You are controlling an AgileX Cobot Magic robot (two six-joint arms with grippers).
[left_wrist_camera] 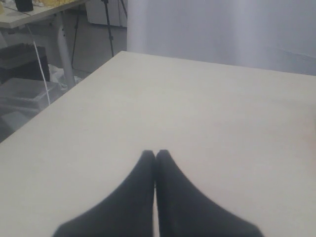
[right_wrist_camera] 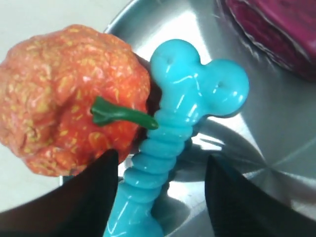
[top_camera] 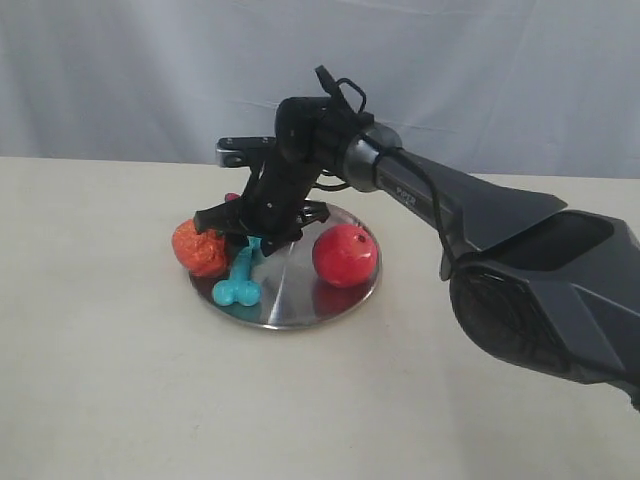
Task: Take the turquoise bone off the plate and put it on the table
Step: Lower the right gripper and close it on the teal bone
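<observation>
The turquoise bone (top_camera: 240, 278) (right_wrist_camera: 173, 138) lies on the shiny steel plate (top_camera: 300, 300) (right_wrist_camera: 276, 128), its near knobbed end toward the plate's front-left rim. My right gripper (top_camera: 255, 232) (right_wrist_camera: 163, 163) hangs open just over the bone's far half, one finger on each side of the ribbed shaft with gaps on both sides. The left finger (right_wrist_camera: 94, 192) sits close to the orange toy. My left gripper (left_wrist_camera: 156, 154) is shut and empty above bare table (left_wrist_camera: 207, 108), away from the plate; it is out of the exterior view.
An orange bumpy fruit toy (top_camera: 198, 247) (right_wrist_camera: 69, 94) with a green stem rests against the bone at the plate's left edge. A red ball (top_camera: 345, 255) (right_wrist_camera: 276, 34) sits on the plate's right side. Beige table (top_camera: 120, 390) surrounds the plate.
</observation>
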